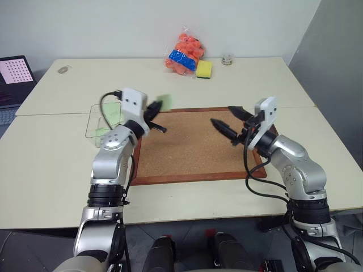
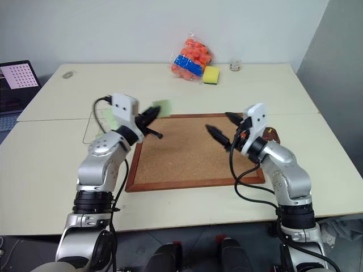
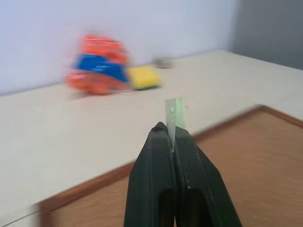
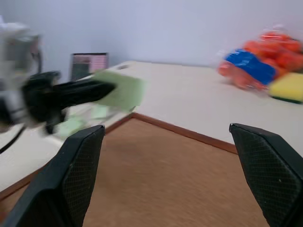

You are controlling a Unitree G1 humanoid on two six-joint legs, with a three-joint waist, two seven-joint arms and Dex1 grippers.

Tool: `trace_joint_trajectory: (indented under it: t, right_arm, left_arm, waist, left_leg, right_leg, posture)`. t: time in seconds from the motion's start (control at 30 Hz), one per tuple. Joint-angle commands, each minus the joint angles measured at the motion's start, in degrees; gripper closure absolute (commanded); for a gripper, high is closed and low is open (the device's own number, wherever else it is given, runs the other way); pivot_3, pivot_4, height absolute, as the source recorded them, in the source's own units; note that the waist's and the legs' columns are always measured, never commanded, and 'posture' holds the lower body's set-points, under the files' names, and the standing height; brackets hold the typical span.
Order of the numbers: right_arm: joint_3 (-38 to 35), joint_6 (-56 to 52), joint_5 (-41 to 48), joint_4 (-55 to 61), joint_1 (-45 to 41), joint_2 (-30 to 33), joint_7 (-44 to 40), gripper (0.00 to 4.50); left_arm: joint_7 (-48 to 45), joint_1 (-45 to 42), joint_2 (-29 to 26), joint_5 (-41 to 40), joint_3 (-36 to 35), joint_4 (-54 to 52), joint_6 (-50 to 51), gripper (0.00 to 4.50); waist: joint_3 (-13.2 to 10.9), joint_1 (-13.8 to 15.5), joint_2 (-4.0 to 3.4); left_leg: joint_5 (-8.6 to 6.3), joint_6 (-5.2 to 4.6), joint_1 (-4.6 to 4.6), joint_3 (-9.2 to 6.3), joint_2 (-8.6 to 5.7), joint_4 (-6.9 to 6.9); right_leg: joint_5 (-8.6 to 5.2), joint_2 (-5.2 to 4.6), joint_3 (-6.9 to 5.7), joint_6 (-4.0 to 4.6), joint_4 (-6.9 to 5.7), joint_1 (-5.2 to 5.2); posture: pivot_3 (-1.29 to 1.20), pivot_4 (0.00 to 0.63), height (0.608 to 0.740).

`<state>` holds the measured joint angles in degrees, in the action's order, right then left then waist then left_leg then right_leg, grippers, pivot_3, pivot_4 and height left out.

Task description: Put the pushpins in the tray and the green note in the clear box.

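On the pale cream table (image 1: 187, 215), head views: a large wood-framed corkboard (image 1: 193, 150) lies at centre, a plain light wall behind and a grey wall on the right. The left gripper (image 1: 160, 117) hangs above the board's left edge, its black fingers pressed together on the pale green square paper note (image 1: 165, 101), which is lifted off the surface. Just left of it stands the clear plastic rectangular box (image 1: 101, 122) (some pale green shows inside). The right gripper (image 2: 220, 126) hovers over the board's right part, fingers spread wide, nothing between them. A small reddish-brown dish, the tray (image 2: 272, 135), peeks out behind the right arm. At the far edge: an orange-and-blue bag (image 1: 185, 55), a yellow sponge (image 1: 203, 69).

Left wrist view: fingers (image 3: 156, 175) shut, the note edge-on between the tips; board edge and table beyond.

Right wrist view: both fingers (image 4: 78, 172) far apart over the cork; opposite, the left gripper carrying the note.
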<state>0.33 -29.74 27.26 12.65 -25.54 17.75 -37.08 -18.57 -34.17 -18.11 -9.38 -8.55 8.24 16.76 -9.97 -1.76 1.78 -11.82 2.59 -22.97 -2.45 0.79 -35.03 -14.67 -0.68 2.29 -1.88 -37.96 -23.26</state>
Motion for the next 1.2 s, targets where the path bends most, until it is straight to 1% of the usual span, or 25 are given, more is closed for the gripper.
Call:
trace_joint_trajectory:
  t: [0.03,0.13,0.27,0.4,0.47,0.53,0.67,0.7,0.8,0.83,0.87,0.97,1.03,1.13,1.2]
  right_arm:
    - [2.11,-0.41,2.11,4.29,0.43,0.88,-3.22,0.04]
    - [3.21,-0.53,2.32,5.13,0.66,1.14,-4.11,0.04]
    - [3.80,-0.21,1.99,4.74,0.27,0.86,-4.21,0.04]
    - [3.86,0.31,1.67,4.17,0.08,0.64,-4.29,0.00]
    - [3.90,0.30,1.63,4.05,0.12,0.58,-4.25,0.00]
    - [4.00,0.35,1.48,4.07,0.49,0.75,-4.39,0.00]
    - [3.54,0.36,1.36,4.22,1.04,1.07,-4.08,0.00]
    - [3.28,0.37,1.33,4.20,1.00,1.03,-3.73,0.00]
    - [2.53,0.88,0.30,4.04,1.11,0.99,-1.92,0.00]
    - [2.59,1.44,-1.34,3.57,1.18,1.19,-0.50,0.00]
    - [2.73,2.05,-2.90,2.94,1.25,1.35,0.82,0.00]
    - [1.82,1.66,-5.23,1.12,1.98,0.48,5.50,0.00]
    - [1.49,2.06,-7.39,-0.18,2.33,0.08,8.58,0.00]
    - [1.00,2.98,-11.47,-2.02,2.96,-0.55,14.00,0.00]
    - [0.76,3.27,-12.65,-2.44,3.56,-1.27,15.96,0.00]
  left_arm:
    - [11.98,0.49,-0.40,4.95,-4.44,-0.82,-2.86,4.50]
    - [17.01,2.24,-0.40,6.80,-6.27,-2.54,-2.82,4.50]
    - [23.96,3.76,1.03,6.66,-9.85,-1.79,1.43,4.50]
    - [26.46,3.16,1.47,5.28,-11.79,-0.36,2.04,3.77]
    - [25.76,2.89,1.53,4.22,-12.07,0.49,0.73,3.41]
    - [25.03,2.86,1.27,4.02,-11.63,0.89,0.27,2.94]
    - [24.37,2.84,1.06,3.76,-11.14,1.63,-0.19,2.26]
    - [23.53,2.82,0.90,3.68,-10.65,1.68,-0.59,2.02]
    - [16.22,3.37,0.48,2.36,-6.85,-0.90,-2.41,1.33]
    - [13.30,3.72,0.42,1.49,-5.37,-2.06,-2.02,1.05]
    - [10.86,4.12,0.33,0.77,-4.13,-2.96,-1.55,0.90]
    - [4.71,6.29,0.68,-1.96,-1.25,-5.98,0.69,0.90]
    - [2.47,8.00,1.18,-3.57,-0.34,-7.81,1.77,0.90]
    - [0.76,11.27,2.30,-5.32,0.96,-10.87,3.03,0.90]
    - [0.65,13.40,2.91,-5.47,1.68,-12.45,3.51,0.90]
  waist:
    - [-0.01,0.01,0.01]
    - [-0.04,0.05,0.08]
    - [-0.05,0.06,0.11]
    - [-0.06,0.10,0.18]
    - [-0.06,0.12,0.19]
    - [-0.06,0.12,0.19]
    - [-0.06,0.11,0.19]
    - [-0.06,0.11,0.19]
    - [-0.06,0.15,0.20]
    - [-0.06,0.18,0.20]
    - [-0.06,0.20,0.20]
    - [-0.06,0.17,0.21]
    - [-0.06,0.13,0.21]
    - [-0.06,-0.16,0.20]
    - [-0.06,-0.13,0.20]
  left_leg:
    - [0.00,0.00,0.01,0.01,-0.02,-0.01]
    - [0.00,0.00,0.00,-0.02,-0.02,-0.02]
    - [0.00,0.00,0.00,-0.05,-0.02,-0.01]
    - [0.00,0.01,-0.01,-0.08,-0.04,-0.02]
    - [0.00,0.01,-0.02,-0.08,-0.06,-0.02]
    - [0.00,0.01,-0.01,-0.07,-0.07,-0.02]
    - [0.00,0.01,-0.01,-0.08,-0.06,-0.02]
    - [0.00,0.01,-0.01,-0.07,-0.06,-0.02]
    - [0.01,0.01,-0.02,-0.07,-0.07,-0.02]
    - [0.01,0.02,-0.02,-0.08,-0.07,-0.02]
    - [0.01,0.02,-0.02,-0.07,-0.09,-0.02]
    - [0.01,0.02,-0.02,-0.03,-0.11,-0.02]
    - [0.01,0.02,0.00,-0.02,-0.10,-0.01]
    - [0.01,0.02,0.04,0.04,-0.04,0.00]
    - [0.01,0.02,0.03,0.04,0.00,0.00]
  right_leg:
    - [0.00,-0.03,0.00,0.00,-0.02,0.00]
    - [0.02,-0.06,-0.03,0.01,-0.03,0.00]
    - [0.05,-0.07,-0.06,0.06,-0.03,0.00]
    - [0.05,-0.07,-0.10,0.06,-0.03,0.00]
    - [0.06,-0.10,-0.10,0.06,-0.03,0.02]
    - [0.07,-0.10,-0.10,0.08,-0.03,0.02]
    - [0.08,-0.10,-0.10,0.10,-0.03,0.02]
    - [0.08,-0.10,-0.10,0.11,-0.03,0.02]
    - [0.08,-0.10,-0.11,0.11,-0.03,0.02]
    - [0.08,-0.10,-0.12,0.11,-0.03,0.02]
    - [0.08,-0.11,-0.11,0.11,-0.03,0.02]
    - [0.11,-0.15,-0.09,0.15,-0.02,0.02]
    - [0.11,-0.14,-0.07,0.15,-0.03,0.02]
    - [0.10,-0.11,-0.01,0.16,-0.04,0.02]
    - [0.10,-0.06,0.00,0.15,-0.06,0.00]
  posture:
    - [0.00,0.150,0.740]
    - [0.00,0.150,0.740]
    - [0.00,0.150,0.740]
    - [0.00,0.150,0.740]
    - [0.00,0.150,0.740]
    - [0.00,0.150,0.740]
    - [0.00,0.150,0.740]
    - [0.00,0.150,0.740]
    - [0.00,0.150,0.740]
    - [0.00,0.150,0.740]
    - [0.00,0.150,0.740]
    - [0.00,0.150,0.740]
    - [0.00,0.150,0.740]
    - [0.00,0.150,0.740]
    - [0.00,0.150,0.740]
